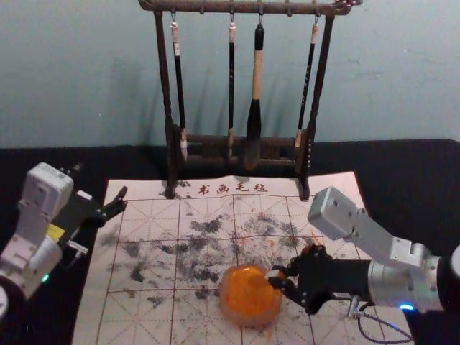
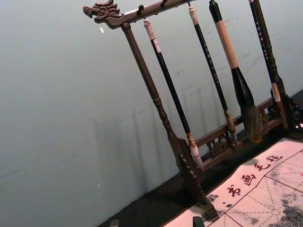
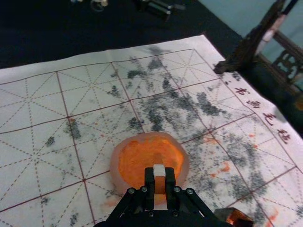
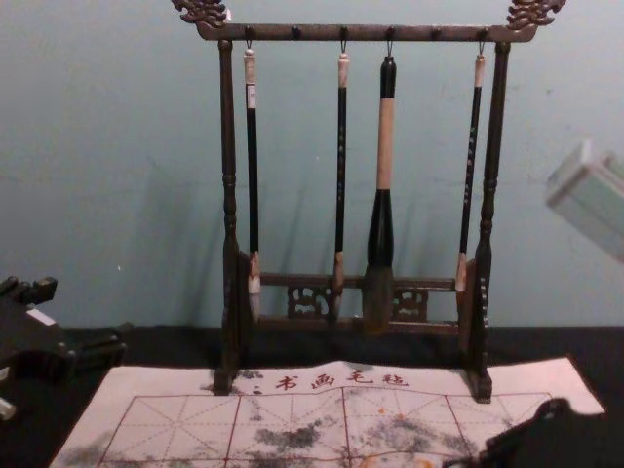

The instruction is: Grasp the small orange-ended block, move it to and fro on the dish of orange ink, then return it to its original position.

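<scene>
On the gridded mat (image 1: pixel 93 316), the right gripper (image 1: pixel 277 276) grips the block (image 3: pixel 160 184) at the near ink dish (image 1: pixel 249 319), leaving, seemingly, only the return; the left gripper (image 1: pixel 123 199) waits wide, left.

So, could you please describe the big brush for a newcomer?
Find the dark wooden rack at the far edge of the mat. Four brushes hang from its top bar; the big brush is third from the left. It has a long tan band and is far thicker than its neighbours.
</scene>
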You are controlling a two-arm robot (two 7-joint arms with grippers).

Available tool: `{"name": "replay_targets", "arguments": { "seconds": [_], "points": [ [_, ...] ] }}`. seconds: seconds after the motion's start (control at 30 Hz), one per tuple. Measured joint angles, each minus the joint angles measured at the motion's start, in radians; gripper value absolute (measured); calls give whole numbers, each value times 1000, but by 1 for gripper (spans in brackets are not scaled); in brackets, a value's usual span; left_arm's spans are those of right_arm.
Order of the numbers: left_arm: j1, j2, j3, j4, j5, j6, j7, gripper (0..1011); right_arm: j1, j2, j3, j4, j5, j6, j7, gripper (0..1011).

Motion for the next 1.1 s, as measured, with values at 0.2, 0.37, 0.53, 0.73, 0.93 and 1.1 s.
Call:
{"name": "replay_targets", "arguments": {
  "seconds": [0.2,0.37,0.53,0.73,0.93,1.1],
  "points": [
    [0,0,0,0,0,0,0,1001,-2,12,23,-14,12,24,-16,96],
    [0,0,0,0,0,0,0,1001,-8,40,50,-38,16,33,-30,96],
    [0,0,0,0,0,0,0,1001,-22,67,83,-71,24,46,-47,96],
    [0,0,0,0,0,0,0,1001,-51,96,130,-109,38,80,-80,96],
    [0,0,0,0,0,0,0,1001,-74,122,167,-140,45,129,-103,96],
    [0,0,0,0,0,0,0,1001,-83,138,183,-154,44,164,-107,96]
  ]
}}
